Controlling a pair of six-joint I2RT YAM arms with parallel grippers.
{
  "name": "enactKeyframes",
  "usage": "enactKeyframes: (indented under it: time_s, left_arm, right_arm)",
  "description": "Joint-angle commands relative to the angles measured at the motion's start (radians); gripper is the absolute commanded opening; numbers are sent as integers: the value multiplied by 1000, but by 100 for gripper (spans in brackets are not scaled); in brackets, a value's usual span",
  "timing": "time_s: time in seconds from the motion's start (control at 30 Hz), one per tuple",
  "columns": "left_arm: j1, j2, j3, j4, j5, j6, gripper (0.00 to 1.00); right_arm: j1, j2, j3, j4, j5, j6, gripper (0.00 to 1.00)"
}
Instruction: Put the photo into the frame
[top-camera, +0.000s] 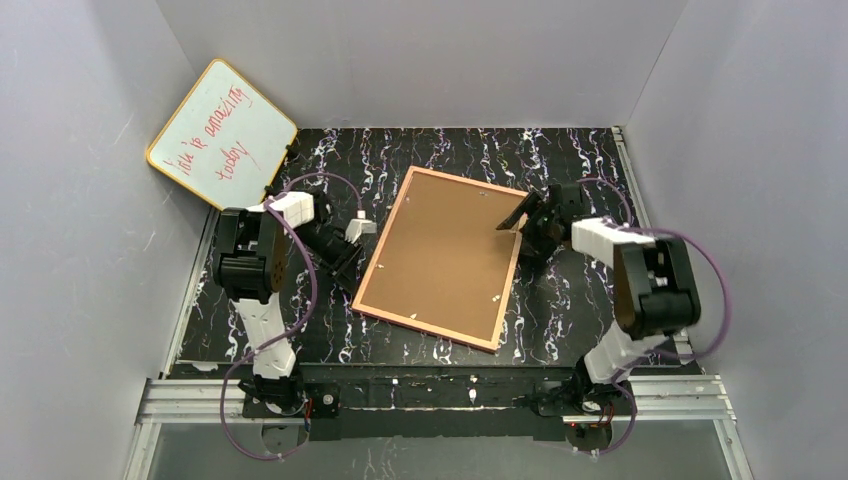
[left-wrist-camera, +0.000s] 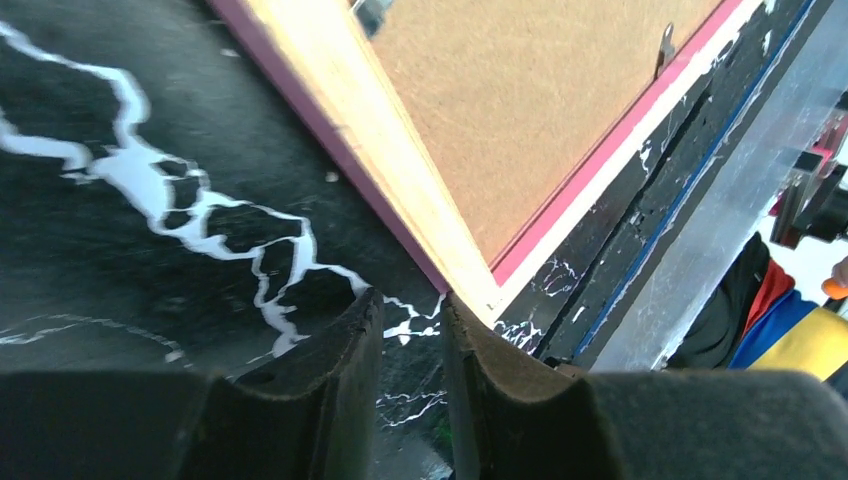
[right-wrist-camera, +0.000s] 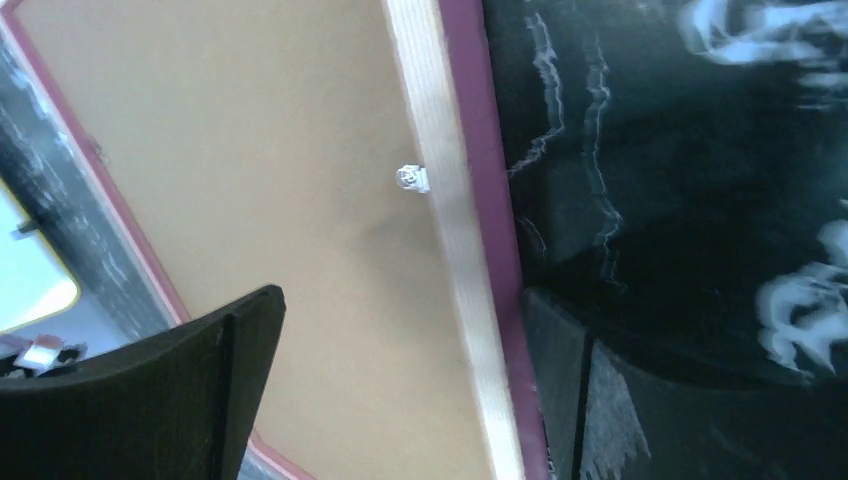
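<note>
Frame (top-camera: 425, 328) lies back-up, long axis near-to-far; right gripper's (right-wrist-camera: 400, 310) wide jaws straddle its right edge; left gripper's (left-wrist-camera: 412, 305), narrowly parted, seem empty.

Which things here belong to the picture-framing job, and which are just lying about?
For the job: frame, face down; backing board in it; photo not in view.
Lying about: whiteboard with red writing, back left.
</note>
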Motion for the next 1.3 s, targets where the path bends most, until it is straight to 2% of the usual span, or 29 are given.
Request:
enactKeyframes:
  time_s: [0.0, 0.27, 0.43, 0.5, 0.57, 0.67, 0.73, 0.8, 0.9, 1.0, 1.1, 1.27]
  left_arm:
    - [-57, -55, -69, 26, -20, 22, 27]
    - [-247, -47, -130, 104, 15, -46, 29]
    - [-387, -65, -150, 116, 73, -72, 32]
    - [-397, -104, -137, 77, 65, -53, 33]
    - [-345, -146, -104, -18, 61, 0, 34]
    - [-162, -177, 2, -119, 67, 66, 41]
    - [-40, -143, 94, -166, 70, 92, 45]
    - [50, -84, 177, -144, 75, 25, 47]
    - [164, 31, 293, -50, 115, -166, 47]
    - [197, 114, 363, 103, 100, -376, 45]
    - [197, 149, 381, 254, 79, -523, 41]
    - [181, 245, 443, 287, 124, -621, 36]
  right_arm:
    - [3, 156, 160, 83, -199, -14, 98]
    - [108, 351, 467, -28, -231, -64, 97]
    - [124, 355, 465, -49, -221, -80, 96]
    - [120, 337, 476, -100, -169, -105, 95]
    - [116, 294, 479, -114, -116, -125, 95]
    - [114, 238, 503, -129, -64, -145, 93]
    - [119, 221, 530, -152, -51, -150, 92]
    - [141, 213, 547, -138, -45, -150, 91]
    - [197, 232, 583, -84, -73, -169, 90]
    - [252, 321, 665, -60, -166, -209, 90]
    - [301, 415, 748, -35, -270, -246, 87]
    - [364, 573, 883, -17, -418, -304, 84]
